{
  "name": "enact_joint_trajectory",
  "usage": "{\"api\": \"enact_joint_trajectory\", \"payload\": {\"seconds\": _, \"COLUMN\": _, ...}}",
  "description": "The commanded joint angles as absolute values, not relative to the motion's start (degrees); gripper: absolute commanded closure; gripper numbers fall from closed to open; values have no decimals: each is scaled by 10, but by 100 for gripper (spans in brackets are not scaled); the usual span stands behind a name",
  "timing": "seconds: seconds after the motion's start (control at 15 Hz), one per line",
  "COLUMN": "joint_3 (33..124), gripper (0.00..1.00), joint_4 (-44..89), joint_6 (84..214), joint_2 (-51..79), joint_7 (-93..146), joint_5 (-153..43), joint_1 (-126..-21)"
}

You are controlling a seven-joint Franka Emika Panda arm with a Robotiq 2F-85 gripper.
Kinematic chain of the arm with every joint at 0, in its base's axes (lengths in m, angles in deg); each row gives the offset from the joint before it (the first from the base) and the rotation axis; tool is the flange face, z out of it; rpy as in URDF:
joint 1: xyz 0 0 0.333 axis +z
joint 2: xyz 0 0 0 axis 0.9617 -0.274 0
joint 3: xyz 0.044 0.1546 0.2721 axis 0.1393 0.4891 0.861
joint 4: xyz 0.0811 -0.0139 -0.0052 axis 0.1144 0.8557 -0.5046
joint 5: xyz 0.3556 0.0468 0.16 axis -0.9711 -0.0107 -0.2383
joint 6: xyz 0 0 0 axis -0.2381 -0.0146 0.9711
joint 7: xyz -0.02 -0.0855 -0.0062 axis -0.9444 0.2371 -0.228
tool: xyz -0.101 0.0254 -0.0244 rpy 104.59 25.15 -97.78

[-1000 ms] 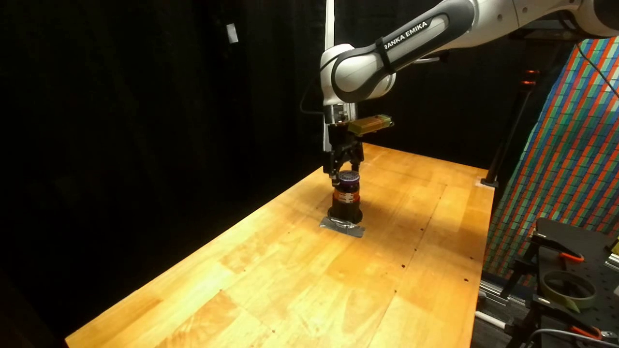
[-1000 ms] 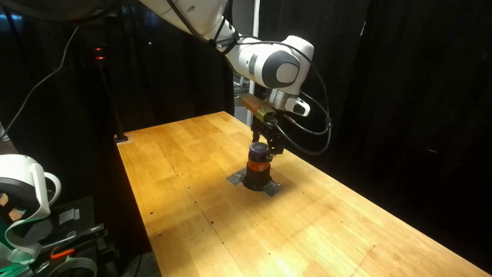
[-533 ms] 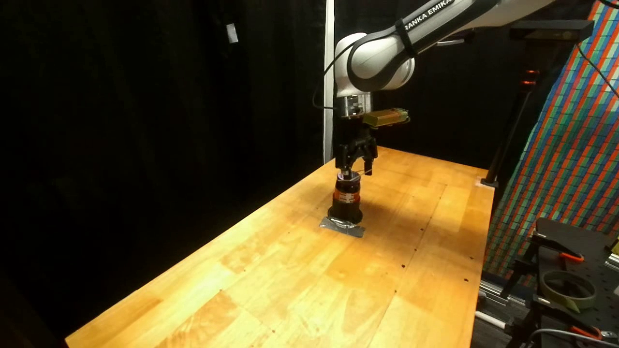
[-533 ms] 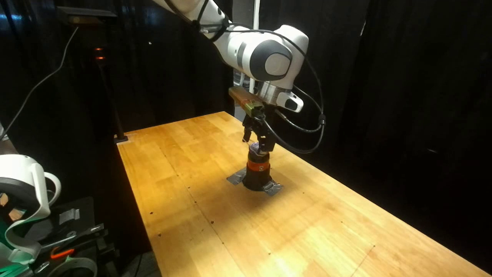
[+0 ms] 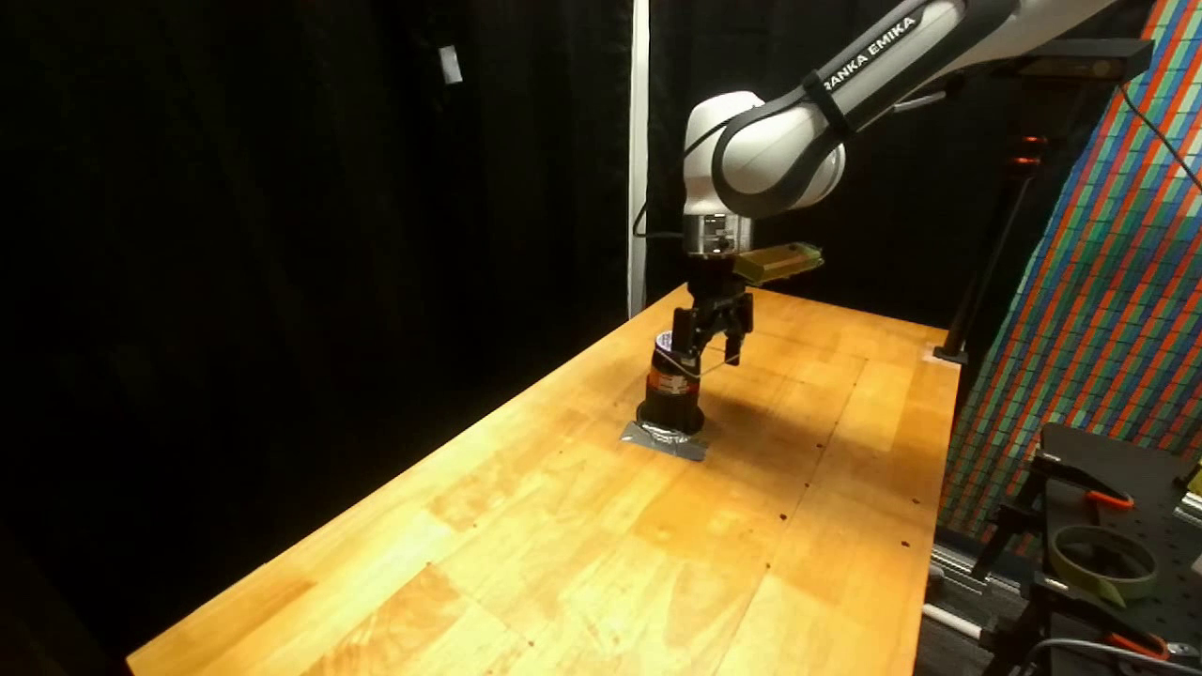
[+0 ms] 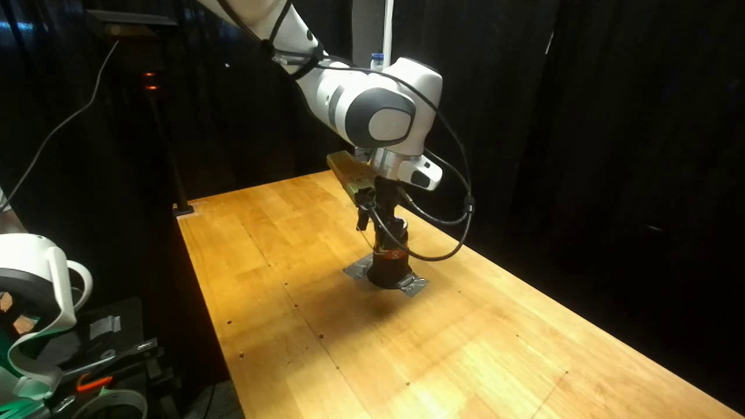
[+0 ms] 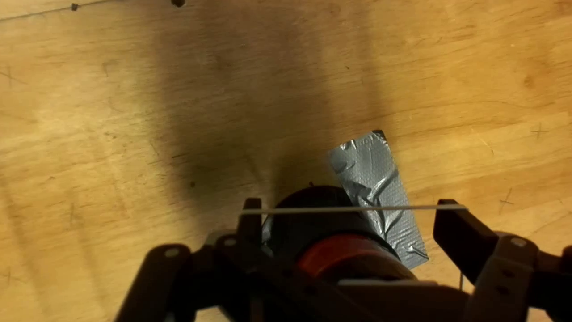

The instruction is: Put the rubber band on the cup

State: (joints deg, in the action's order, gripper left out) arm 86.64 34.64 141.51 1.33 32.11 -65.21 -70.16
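Pincer [image 5: 713,359] lowered, rubber band [image 7: 313,209] stretched, cup [image 5: 669,387] well inside table edges [image 5: 389,495]

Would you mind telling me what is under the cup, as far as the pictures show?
The cup stands on the wooden table, with grey tape at its base; anything directly beneath is covered.

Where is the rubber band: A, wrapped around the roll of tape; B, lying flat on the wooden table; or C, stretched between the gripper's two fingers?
C: the wrist view shows the rubber band running straight across between the fingers of the open gripper.
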Motion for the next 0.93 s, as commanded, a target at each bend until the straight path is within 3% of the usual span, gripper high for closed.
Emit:
{"api": "enact_joint_trajectory", "payload": {"seconds": 0.0, "joint_3": 858, "gripper": 0, "joint_4": 436, "joint_6": 1491, "joint_2": 59, "joint_7": 331, "joint_5": -649, "joint_1": -690}}
{"api": "enact_joint_trajectory", "payload": {"seconds": 0.07, "joint_3": 857, "gripper": 25, "joint_4": 454, "joint_6": 1521, "joint_2": 66, "joint_7": 334, "joint_5": -649, "joint_1": -689}}
{"api": "enact_joint_trajectory", "payload": {"seconds": 0.2, "joint_3": 856, "gripper": 32, "joint_4": 496, "joint_6": 1599, "joint_2": 87, "joint_7": 336, "joint_5": -650, "joint_1": -688}}
{"api": "enact_joint_trajectory", "payload": {"seconds": 0.4, "joint_3": 851, "gripper": 58, "joint_4": 566, "joint_6": 1726, "joint_2": 129, "joint_7": 345, "joint_5": -637, "joint_1": -676}}
{"api": "enact_joint_trajectory", "payload": {"seconds": 0.73, "joint_3": 852, "gripper": 93, "joint_4": 672, "joint_6": 1912, "joint_2": 172, "joint_7": 332, "joint_5": -621, "joint_1": -657}}
{"api": "enact_joint_trajectory", "payload": {"seconds": 0.87, "joint_3": 849, "gripper": 96, "joint_4": 701, "joint_6": 1977, "joint_2": 174, "joint_7": 325, "joint_5": -615, "joint_1": -649}}
